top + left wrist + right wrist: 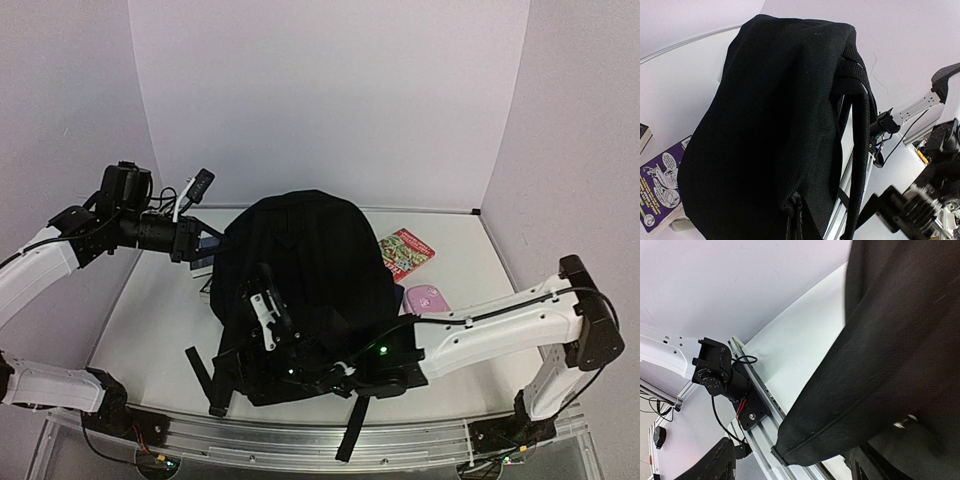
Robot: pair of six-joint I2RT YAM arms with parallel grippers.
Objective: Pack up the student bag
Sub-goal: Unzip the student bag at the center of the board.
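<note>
**Two pincers at the student bag**

From above: the student bag (310,260) lies in the middle of the table (140,330), between my two arms. Its long axis goes from the near edge toward the back wall, and its straps hang at the near side. My left pincer (210,246) touches the bag at its far-left edge. My right pincer (265,305) is over the near part, on top of the fabric, so it is the one nearer to the bag's middle. A red book (405,252) and a pink pencil case (428,298) lie right of the bag, on my right arm's side.

From my left wrist: the bag (765,125) rises just in front of me and fills the view. Its fabric gathers to a point at the bottom, where my fingers should be. The fingers themselves are hidden. This pincer is pressed together, and I judge that it pinches the bag's edge. A purple comic book (660,187) lies beside the bag.

From my right wrist: the black fabric (900,330) is right against me and blurred. This pincer is spread, and it holds nothing.
</note>
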